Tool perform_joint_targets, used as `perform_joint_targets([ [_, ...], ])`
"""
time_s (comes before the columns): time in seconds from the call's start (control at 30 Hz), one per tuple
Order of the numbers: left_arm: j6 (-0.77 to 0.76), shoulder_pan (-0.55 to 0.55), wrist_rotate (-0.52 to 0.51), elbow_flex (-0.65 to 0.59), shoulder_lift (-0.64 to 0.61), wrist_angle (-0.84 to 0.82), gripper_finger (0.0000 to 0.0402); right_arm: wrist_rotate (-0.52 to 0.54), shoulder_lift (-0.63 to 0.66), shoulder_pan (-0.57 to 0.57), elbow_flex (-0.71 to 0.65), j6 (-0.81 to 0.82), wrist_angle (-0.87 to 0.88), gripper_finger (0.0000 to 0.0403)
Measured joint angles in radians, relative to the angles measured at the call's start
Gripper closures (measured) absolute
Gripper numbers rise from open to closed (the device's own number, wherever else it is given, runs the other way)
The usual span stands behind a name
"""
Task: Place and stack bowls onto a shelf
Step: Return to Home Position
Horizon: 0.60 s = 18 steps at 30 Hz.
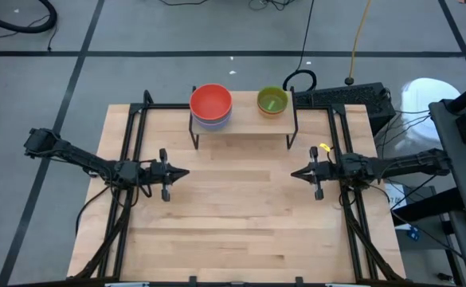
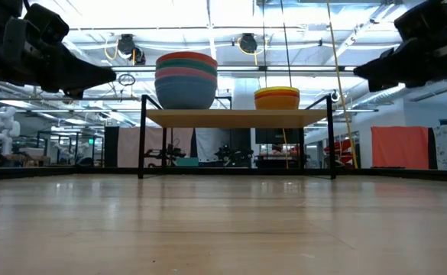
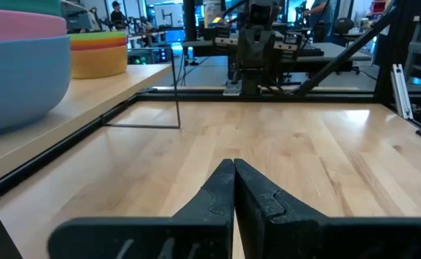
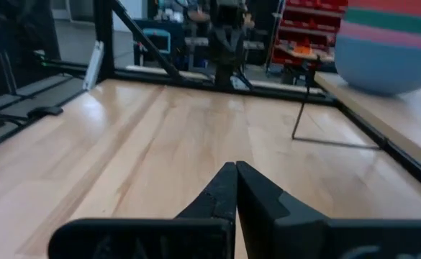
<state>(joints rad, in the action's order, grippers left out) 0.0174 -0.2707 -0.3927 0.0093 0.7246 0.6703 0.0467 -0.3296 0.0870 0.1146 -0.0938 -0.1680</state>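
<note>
The shelf [image 1: 243,122] stands at the table's far edge, a light-wood board on black wire legs [image 2: 236,118]. On its left end rests a stack of bowls [image 1: 211,104] with a red one on top and a blue one at the bottom [image 2: 186,80]. On its right end rests a smaller stack [image 1: 272,100], green on top, yellow and orange below [image 2: 277,98]. My left gripper [image 1: 186,171] hovers shut over the table's left side, pointing right. My right gripper [image 1: 292,173] hovers shut over the right side, pointing left. Both are well clear of the shelf.
A black metal frame [image 1: 129,135] runs along the table's left, right and far edges. Bare wood tabletop [image 1: 240,207] lies between the two grippers and in front of the shelf. Cables and equipment [image 1: 352,96] sit beyond the far right corner.
</note>
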Motion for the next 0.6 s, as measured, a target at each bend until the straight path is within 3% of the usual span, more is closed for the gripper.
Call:
perform_joint_targets([
  [0.37,0.000,0.000,0.000,0.000,0.000,-0.003,0.0398,0.002,0.108,0.044,-0.074,0.011,-0.043,0.0401],
  [0.6,0.000,0.000,0.000,0.000,-0.003,-0.003,0.0395,-0.039,0.164,0.047,-0.082,0.020,0.027,0.0401],
])
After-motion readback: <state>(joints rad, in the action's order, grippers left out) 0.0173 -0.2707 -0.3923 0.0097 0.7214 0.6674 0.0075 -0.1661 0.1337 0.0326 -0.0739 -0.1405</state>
